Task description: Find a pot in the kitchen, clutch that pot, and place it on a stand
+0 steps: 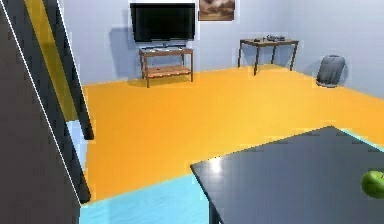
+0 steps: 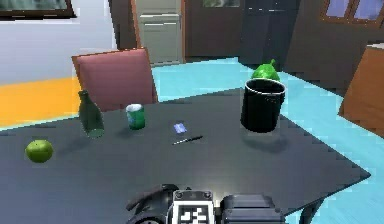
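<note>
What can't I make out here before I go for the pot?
Arm side view: hand, at the bottom edge against the dark table; cannot tell whether it holds anything.
Arm side view: green thing behind the pot, its lower part hidden by the pot.
Arm side view: small blue thing on the table, too small to name.
Forward view: apple, cut off by the right edge; small things on the side table, too small to name.

Both feeds come through bright and evenly lit. The orange floor (image 1: 200,110) looks flat, without glare. The television (image 1: 162,22) throws a soft grey shadow on the wall (image 1: 100,40). The dark tabletop (image 2: 230,165) carries a pale sheen, and the black vessel (image 2: 263,105) drops a faint shadow there. The dark frame (image 1: 55,70) at the forward view's left leans.
</note>
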Robot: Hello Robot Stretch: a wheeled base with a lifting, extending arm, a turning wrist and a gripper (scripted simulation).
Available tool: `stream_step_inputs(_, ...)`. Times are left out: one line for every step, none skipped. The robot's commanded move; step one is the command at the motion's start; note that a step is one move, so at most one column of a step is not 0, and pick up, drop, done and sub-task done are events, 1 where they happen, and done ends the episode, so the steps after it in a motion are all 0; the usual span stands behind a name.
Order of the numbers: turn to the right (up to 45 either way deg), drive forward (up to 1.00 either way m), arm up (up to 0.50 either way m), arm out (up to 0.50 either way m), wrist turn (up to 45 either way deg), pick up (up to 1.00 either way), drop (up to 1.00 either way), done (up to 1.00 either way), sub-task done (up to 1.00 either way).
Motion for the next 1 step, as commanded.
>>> stream_step_inputs(0.0, 0.0, 0.0, 0.0, 45.0, 0.0, 0.0, 0.0, 0.0)
